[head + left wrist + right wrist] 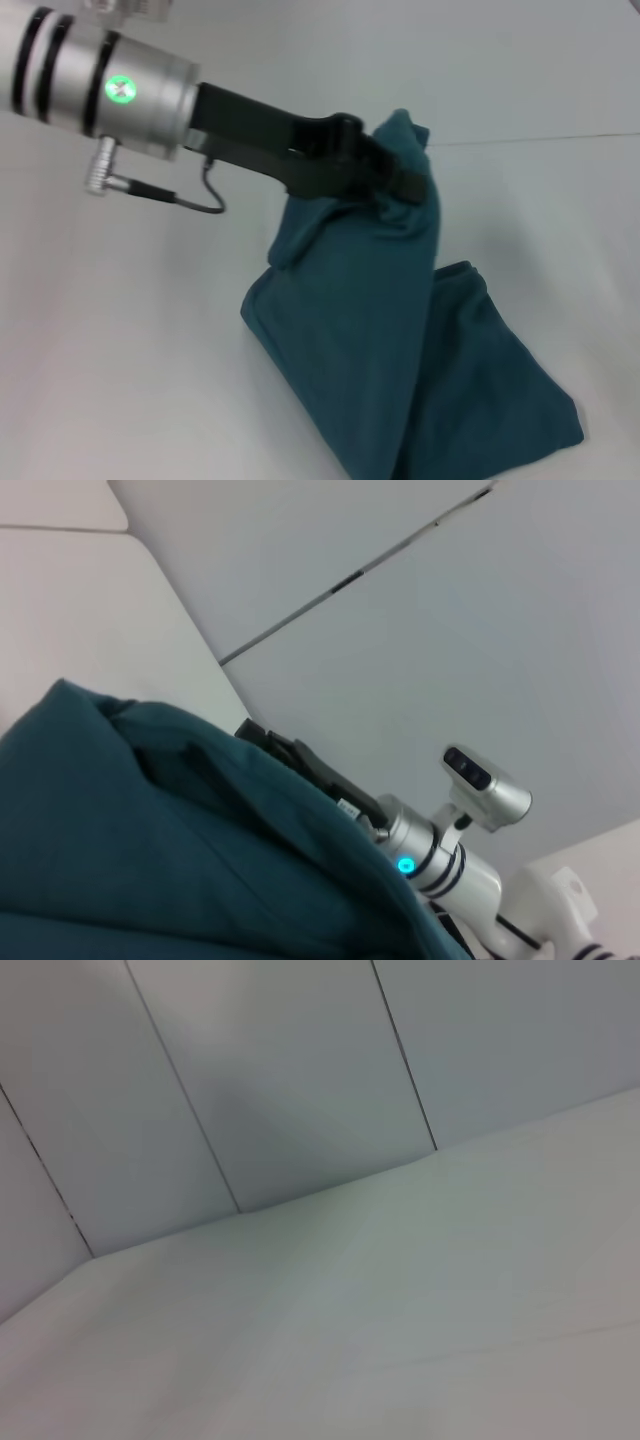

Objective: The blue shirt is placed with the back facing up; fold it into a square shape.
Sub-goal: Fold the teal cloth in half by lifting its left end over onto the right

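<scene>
The blue shirt [370,330] is a dark teal heap, one part lifted into a peak and the rest draped down onto the white table [120,350]. My left gripper [400,175] reaches in from the upper left and is shut on the raised fold near the peak. The same cloth [150,840] fills the near part of the left wrist view. Behind that cloth the black body of my right gripper [285,748] shows on a silver wrist, its tips visible above the fabric. In the head view the right arm is out of sight.
A thin black cable [190,200] hangs under the left wrist. Bare white tabletop [400,1340] runs to a grey panelled wall [300,1080]. The table's far edge [560,138] crosses behind the shirt.
</scene>
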